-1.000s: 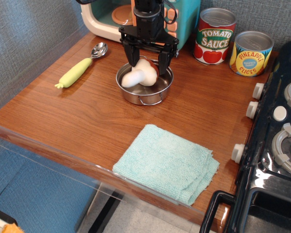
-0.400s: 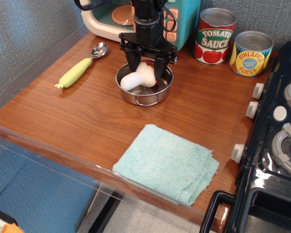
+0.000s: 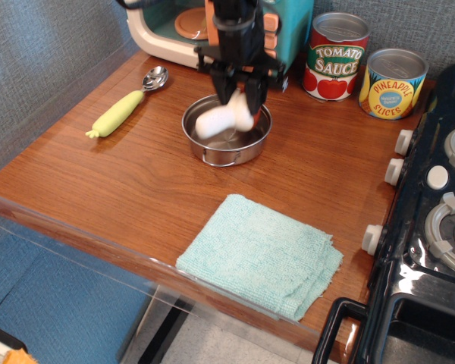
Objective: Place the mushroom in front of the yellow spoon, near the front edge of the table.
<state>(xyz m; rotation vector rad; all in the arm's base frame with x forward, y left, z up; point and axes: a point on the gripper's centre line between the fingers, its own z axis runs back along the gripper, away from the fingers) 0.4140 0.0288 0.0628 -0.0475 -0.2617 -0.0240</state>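
Pinching the mushroom by its cap end, the gripper holds it inside the pot

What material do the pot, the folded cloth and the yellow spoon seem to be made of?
The pot looks like polished metal: its wall is silver and mirrors the light. The folded cloth appears to be soft terry or microfibre, pale mint green, with a fuzzy looped surface. The yellow spoon seems to have a matte plastic or rubber handle and a shiny bowl, metal or chromed plastic; I cannot tell which.
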